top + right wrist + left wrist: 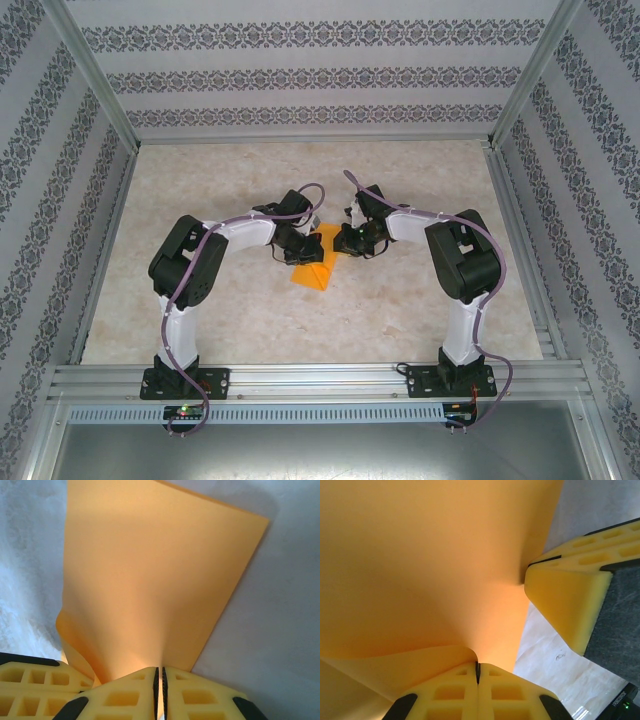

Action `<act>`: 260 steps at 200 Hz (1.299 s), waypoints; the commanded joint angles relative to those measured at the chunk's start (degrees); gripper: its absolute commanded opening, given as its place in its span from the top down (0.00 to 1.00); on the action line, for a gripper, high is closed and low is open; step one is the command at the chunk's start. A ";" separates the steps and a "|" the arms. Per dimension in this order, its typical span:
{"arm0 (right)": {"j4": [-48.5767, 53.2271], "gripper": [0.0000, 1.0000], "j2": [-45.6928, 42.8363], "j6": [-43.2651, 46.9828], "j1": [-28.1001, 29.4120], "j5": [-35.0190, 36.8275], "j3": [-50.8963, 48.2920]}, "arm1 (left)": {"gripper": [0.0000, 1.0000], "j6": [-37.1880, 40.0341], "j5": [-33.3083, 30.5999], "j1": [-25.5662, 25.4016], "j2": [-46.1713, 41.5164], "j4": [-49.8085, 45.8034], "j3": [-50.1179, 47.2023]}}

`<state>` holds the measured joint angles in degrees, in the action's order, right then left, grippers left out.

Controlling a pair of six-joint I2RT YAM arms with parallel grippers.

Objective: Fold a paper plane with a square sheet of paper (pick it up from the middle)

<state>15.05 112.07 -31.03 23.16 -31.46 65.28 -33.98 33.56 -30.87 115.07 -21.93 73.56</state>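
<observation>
The square sheet of paper is bright orange and lies on the table between both arms, near the middle. My left gripper is shut on one edge of it; in the left wrist view the jaws pinch the sheet, which curls over them. My right gripper is shut on the neighbouring edge, its yellow fingers close by. In the right wrist view the sheet spreads away from the closed right gripper, bowed, with one far corner showing. No paper plane shape can be seen.
The pale marbled table lies open behind and beside the arms. Patterned walls and aluminium posts enclose it on three sides. A metal rail with both arm bases runs along the near edge.
</observation>
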 commanded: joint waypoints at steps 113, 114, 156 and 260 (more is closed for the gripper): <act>0.40 0.84 -4.00 0.42 -0.34 -0.23 -0.34 | 0.86 2.43 -2.03 -1.21 3.41 -1.50 1.61; 0.32 0.84 -4.12 0.34 -0.32 -0.34 -0.42 | 0.86 2.47 -2.06 -1.21 3.41 -1.47 1.64; -1.26 0.82 -9.75 -0.81 -2.62 -2.54 -4.30 | 0.75 1.85 -2.62 -1.25 2.47 0.44 0.53; -7.02 0.82 -17.60 -4.87 -5.43 -8.51 -15.35 | 0.55 -0.74 -0.94 -1.21 -0.09 6.49 -2.15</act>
<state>10.48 97.10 -34.35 18.20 -36.86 52.10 -33.63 34.35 -31.55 115.77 -17.30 73.23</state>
